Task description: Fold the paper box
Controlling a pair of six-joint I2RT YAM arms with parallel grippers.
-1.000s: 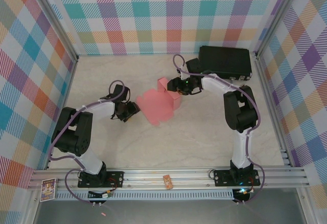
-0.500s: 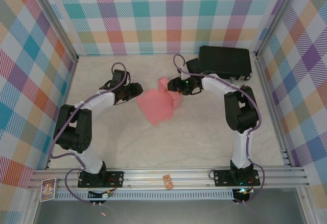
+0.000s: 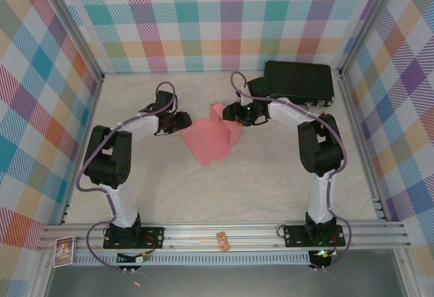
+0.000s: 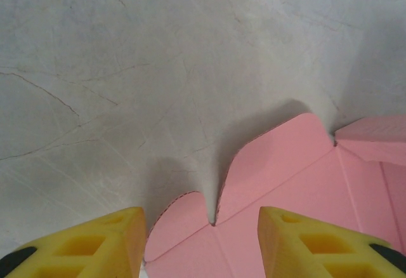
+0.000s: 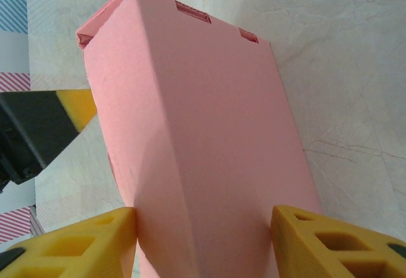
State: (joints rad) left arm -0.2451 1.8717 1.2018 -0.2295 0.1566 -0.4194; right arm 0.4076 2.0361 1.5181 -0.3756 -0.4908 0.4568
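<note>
While the right jaws clamp the raised right end of the paper box [image 3: 207, 142], steadying it mid-surface [image 3: 271, 175], the left jaws hang apart over its flat left flaps [image 4: 279, 160], seemingly poised to fold them.

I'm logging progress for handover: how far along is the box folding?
Done: one part of the paper box is raised and creased into walls. In hand: the right gripper clamps that raised part; the left gripper, open, sits at the rounded flaps. Left: those flaps and the panel behind them lie flat on the table.
</note>
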